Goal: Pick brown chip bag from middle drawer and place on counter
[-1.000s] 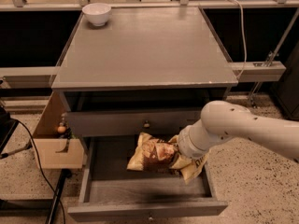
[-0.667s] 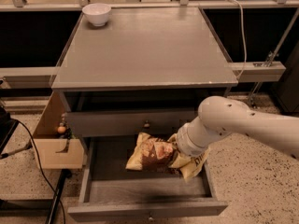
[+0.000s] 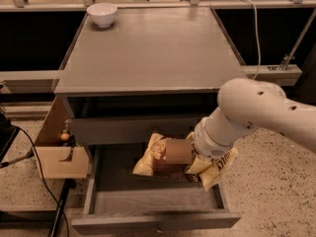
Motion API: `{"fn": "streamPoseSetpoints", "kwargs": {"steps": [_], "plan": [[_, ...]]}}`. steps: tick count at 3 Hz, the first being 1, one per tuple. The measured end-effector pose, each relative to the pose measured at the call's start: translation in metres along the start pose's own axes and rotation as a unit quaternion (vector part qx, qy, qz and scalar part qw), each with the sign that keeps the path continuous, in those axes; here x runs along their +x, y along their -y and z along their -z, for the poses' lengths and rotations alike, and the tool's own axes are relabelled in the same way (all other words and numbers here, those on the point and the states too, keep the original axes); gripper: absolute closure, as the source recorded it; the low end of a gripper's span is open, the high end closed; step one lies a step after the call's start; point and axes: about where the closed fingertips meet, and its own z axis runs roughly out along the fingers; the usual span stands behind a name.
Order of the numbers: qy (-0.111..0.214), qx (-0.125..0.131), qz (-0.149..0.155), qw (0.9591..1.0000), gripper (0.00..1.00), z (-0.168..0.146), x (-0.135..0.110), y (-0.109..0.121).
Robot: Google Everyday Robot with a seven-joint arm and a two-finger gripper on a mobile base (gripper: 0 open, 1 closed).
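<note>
Brown chip bag point(image 3: 148, 158) is above the open middle drawer point(image 3: 148, 201), its right end under the arm point(image 3: 256, 107). Gripper point(image 3: 177, 152) sits at the bag's middle (grip state: cannot tell). Counter point(image 3: 153, 48) carries a white bowl point(image 3: 102, 14).

White bowl point(image 3: 102, 14) sits upright at the back-left corner of the worktop point(image 3: 153, 58). On the right, a white cable point(image 3: 256, 31) drops to the pale ledge point(image 3: 276, 74). Down left, a light wooden box point(image 3: 58, 158) with a small orange ball point(image 3: 64, 137) on it. A black cable point(image 3: 35, 154) curves over the speckled floor point(image 3: 276, 191). The tool point(image 3: 190, 154) is low, right of centre.
</note>
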Motion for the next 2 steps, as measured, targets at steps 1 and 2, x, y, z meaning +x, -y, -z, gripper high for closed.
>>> {"fn": "streamPoseSetpoints", "kwargs": {"steps": [1, 2], "plan": [[-0.020, 0.008, -0.001, 0.9998, 1.00, 0.049, -0.016, -0.015], [-0.026, 0.051, 0.024, 0.9981, 1.00, 0.109, -0.049, -0.016]]}}
